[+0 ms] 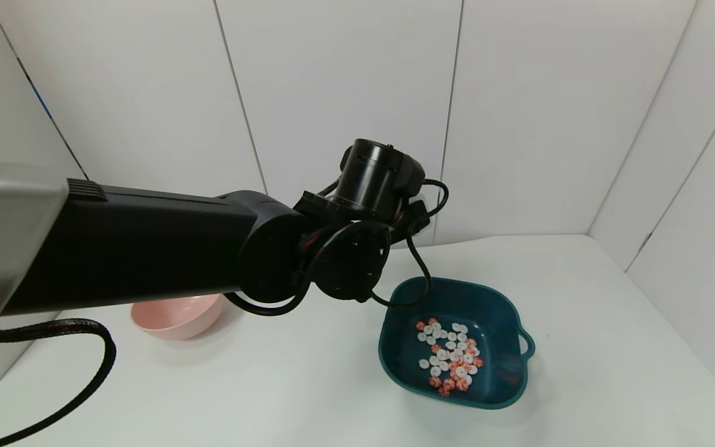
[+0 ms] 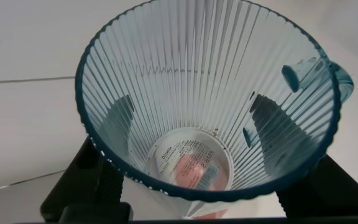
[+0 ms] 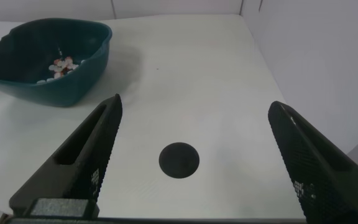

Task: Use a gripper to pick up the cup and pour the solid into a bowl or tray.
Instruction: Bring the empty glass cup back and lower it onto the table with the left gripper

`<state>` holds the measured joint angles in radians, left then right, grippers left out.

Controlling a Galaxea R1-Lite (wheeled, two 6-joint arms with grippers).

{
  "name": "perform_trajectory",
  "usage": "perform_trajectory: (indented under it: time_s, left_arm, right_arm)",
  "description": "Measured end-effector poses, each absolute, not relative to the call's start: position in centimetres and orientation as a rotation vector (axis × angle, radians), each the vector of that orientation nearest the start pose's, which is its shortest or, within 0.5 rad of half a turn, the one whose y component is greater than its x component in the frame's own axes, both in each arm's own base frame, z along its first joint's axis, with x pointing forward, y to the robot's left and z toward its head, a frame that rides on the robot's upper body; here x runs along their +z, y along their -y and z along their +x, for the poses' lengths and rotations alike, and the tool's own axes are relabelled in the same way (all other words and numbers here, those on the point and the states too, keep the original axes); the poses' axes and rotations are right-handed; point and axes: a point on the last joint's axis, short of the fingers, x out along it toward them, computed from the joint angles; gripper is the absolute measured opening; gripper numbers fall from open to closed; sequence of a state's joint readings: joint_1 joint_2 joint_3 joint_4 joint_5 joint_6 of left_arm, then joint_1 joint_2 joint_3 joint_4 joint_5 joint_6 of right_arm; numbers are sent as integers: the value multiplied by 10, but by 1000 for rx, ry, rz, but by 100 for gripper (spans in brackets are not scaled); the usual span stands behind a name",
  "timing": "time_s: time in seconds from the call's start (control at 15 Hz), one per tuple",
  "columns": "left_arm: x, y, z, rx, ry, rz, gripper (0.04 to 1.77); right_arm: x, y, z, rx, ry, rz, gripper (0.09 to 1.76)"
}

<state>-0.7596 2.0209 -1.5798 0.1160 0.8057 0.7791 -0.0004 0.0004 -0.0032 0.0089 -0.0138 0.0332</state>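
My left gripper is shut on the cup, a pale-blue ribbed mug with its handle to one side. The black fingers show through its walls. The cup is empty; only a label shows on its bottom. In the head view the left wrist hangs above the far left edge of the teal basin and hides the cup. The solid, white and orange-red discs, lies in the basin. My right gripper is open and empty above the table, to the right of the basin.
A round pink bowl stands at the left, partly behind the left arm. A black cable loops over the table at the front left. A black round spot marks the table under the right gripper. White walls close in behind and on the right.
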Motion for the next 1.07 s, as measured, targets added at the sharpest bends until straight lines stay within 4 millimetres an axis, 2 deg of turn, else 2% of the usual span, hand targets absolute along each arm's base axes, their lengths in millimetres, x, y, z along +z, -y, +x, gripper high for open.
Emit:
perform_trajectory:
  time_s: [0.27, 0.47, 0.67, 0.8, 1.07]
  left_arm:
    - [209, 239, 303, -235, -436, 924, 132]
    - [213, 224, 300, -356, -455, 672, 132]
    - [217, 212, 300, -362, -485, 456, 132]
    - [217, 207, 301, -333, -494, 379, 132]
    - [212, 195, 307, -291, -498, 346, 132]
  right_arm:
    - [75, 0, -23, -14, -6, 33, 171]
    - [75, 0, -23, -14, -6, 34, 171]
    - [75, 0, -23, -14, -6, 33, 171]
    - [75, 0, -23, -15, -6, 34, 171]
    - [75, 0, -23, -14, -6, 33, 171]
